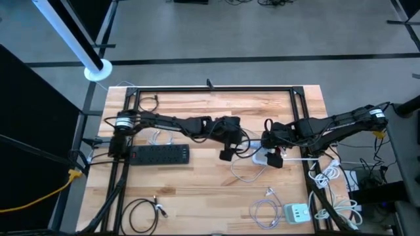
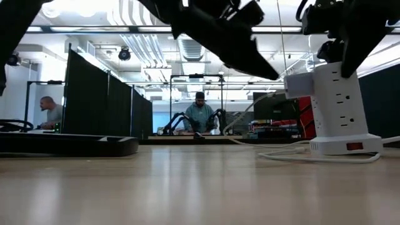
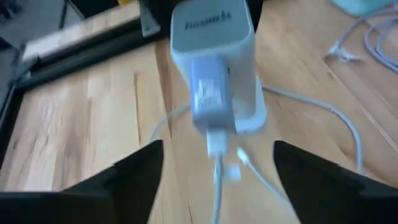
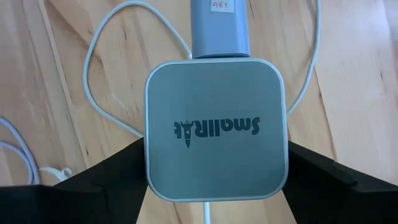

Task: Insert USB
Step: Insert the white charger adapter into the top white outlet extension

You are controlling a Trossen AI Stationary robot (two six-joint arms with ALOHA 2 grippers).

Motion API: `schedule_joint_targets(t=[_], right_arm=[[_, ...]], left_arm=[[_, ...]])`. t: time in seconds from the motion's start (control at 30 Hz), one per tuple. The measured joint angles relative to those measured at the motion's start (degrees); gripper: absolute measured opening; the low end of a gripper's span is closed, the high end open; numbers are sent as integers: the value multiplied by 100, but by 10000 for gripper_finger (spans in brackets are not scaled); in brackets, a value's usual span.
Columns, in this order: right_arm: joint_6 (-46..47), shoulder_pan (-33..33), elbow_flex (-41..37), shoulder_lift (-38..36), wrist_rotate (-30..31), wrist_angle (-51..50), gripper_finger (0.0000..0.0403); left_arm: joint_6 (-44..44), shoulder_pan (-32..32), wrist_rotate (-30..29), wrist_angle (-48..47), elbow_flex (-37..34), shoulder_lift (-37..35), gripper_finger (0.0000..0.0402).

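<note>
Hovering with jaws spread wide, the left gripper [image 3: 214, 180] faces a light, rigid USB charger [image 3: 211, 99] plugged into the white power tower [image 1: 262, 157] mid-table; best pinched by its flat sides. Beyond, the right gripper [image 4: 214, 180] grips the tower's top.

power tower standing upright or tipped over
Upright: the low view shows the white power tower standing on its base on the table, with the right gripper closed on its top.
</note>
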Motion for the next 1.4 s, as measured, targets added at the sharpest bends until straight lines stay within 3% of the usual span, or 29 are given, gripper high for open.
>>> schedule_joint_targets(t=[0.17,0.4,0.5,0.63,1.0,1.17,1.4], right_arm=[[582,-240,-11,-35,449,-12,293],[1483,-782,-62,-164,1963,-329,293],[1962,-1177,-65,-185,2156,-368,293],[2402,-1877,-175,-160,2091,-193,293],[2068,-3748,-238,-90,1713,932,293],[2079,-3881,-218,-24,1528,878,293],[1805,-3702,-243,2,638,366,293]], left_arm=[[-519,-8,-509,-1056,0,-651,333],[-741,-8,-1297,-2192,-15,-1621,316],[-933,-8,-1366,-2484,-76,-1979,313],[-1209,-9,-1383,-2770,-87,-2425,313],[-1511,-34,-1392,-3001,-90,-2906,313],[-1678,-34,-1394,-3095,-123,-2906,313],[-1813,-34,-1596,-3095,-191,-2895,313]])
